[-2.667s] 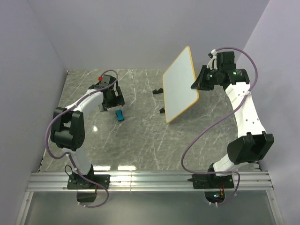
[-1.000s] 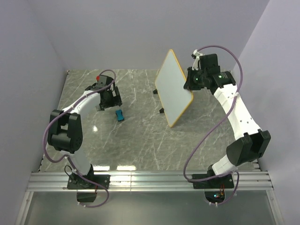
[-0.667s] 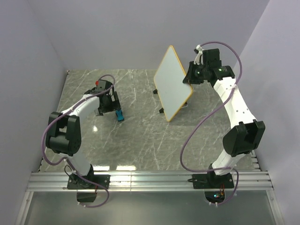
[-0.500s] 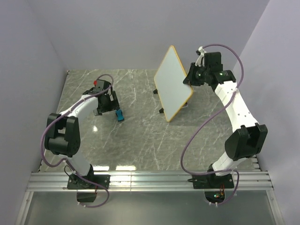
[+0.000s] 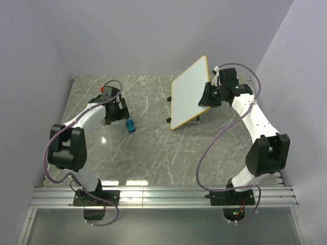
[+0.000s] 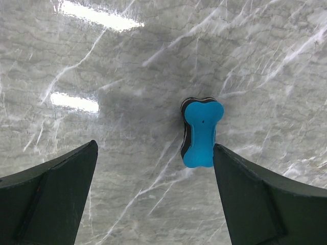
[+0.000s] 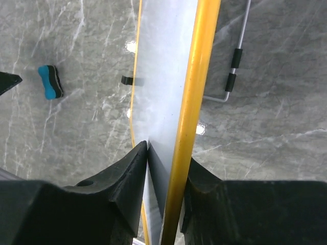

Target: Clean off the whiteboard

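Observation:
The whiteboard (image 5: 188,93) hangs tilted at the back right, white face up-left with no marks showing, orange-yellow rim (image 7: 196,97) around it. My right gripper (image 5: 207,96) straddles its right edge. In the right wrist view my right gripper (image 7: 168,152) has one fingertip (image 7: 143,150) touching the white face and the other finger against the rim. The blue bow-tie eraser (image 5: 131,125) lies flat on the marble table (image 5: 153,148). My left gripper (image 5: 116,111) hovers just left of it, open. In the left wrist view the eraser (image 6: 201,133) sits ahead of my left gripper (image 6: 154,147), close to the right finger.
A bent wire stand with black sleeves (image 7: 235,66) lies on the table behind the board. Black feet (image 5: 170,98) stick out at the board's left edge. Lilac walls close in the back and both sides. An aluminium rail (image 5: 163,196) runs along the near edge.
The whiteboard has tipped from a steep lean to a flatter one, its top corner swung right and its lower corner left. The right wrist dropped slightly. The left gripper barely shifted near the eraser.

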`<state>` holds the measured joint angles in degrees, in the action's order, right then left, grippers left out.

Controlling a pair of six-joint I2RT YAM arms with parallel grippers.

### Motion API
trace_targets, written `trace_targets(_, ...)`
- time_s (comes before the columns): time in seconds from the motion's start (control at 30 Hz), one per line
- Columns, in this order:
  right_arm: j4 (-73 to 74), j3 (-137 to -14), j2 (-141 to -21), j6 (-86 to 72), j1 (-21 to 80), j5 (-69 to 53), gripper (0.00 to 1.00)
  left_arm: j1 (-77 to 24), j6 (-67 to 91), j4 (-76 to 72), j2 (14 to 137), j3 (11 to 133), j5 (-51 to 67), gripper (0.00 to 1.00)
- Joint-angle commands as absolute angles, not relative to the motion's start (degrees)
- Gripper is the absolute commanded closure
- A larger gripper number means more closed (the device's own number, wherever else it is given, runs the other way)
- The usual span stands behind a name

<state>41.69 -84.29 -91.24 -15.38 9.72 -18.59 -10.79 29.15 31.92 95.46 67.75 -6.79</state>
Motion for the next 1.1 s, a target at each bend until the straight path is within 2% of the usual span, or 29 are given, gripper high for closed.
trace_targets(0.0, 41.1, -84.8, -90.7, -14.3, 9.4, -18.2, 0.65, -10.5, 28.2, 31.3, 95.3, 69.6, -6.2, 0.01)
trace_targets(0.1, 41.7, -85.0, -90.4, -14.0, 9.2, -16.6, 0.65, -10.4, 28.0, 31.6, 96.0, 70.6, -6.4, 0.01)
trace_targets(0.3, 43.0, -84.7, -88.2, -13.4, 8.8, -13.2, 0.31, -10.2, 28.2, 31.4, 96.3, 72.0, -6.4, 0.01)
trace_targets(0.33, 43.2, -84.4, -87.4, -13.4, 8.7, -12.3, 0.19, -10.2, 28.2, 31.5, 96.4, 72.2, -6.3, 0.0)
trace_targets(0.43, 43.7, -83.7, -85.8, -13.5, 8.4, -10.6, 0.04, -10.2, 28.3, 31.5, 96.7, 72.6, -6.2, 0.01)
trace_targets(1.07, 44.0, -82.0, -75.8, -15.0, 8.2, -6.9, 0.0, -10.2, 29.9, 32.2, 91.4, 72.4, -6.2, 0.01)
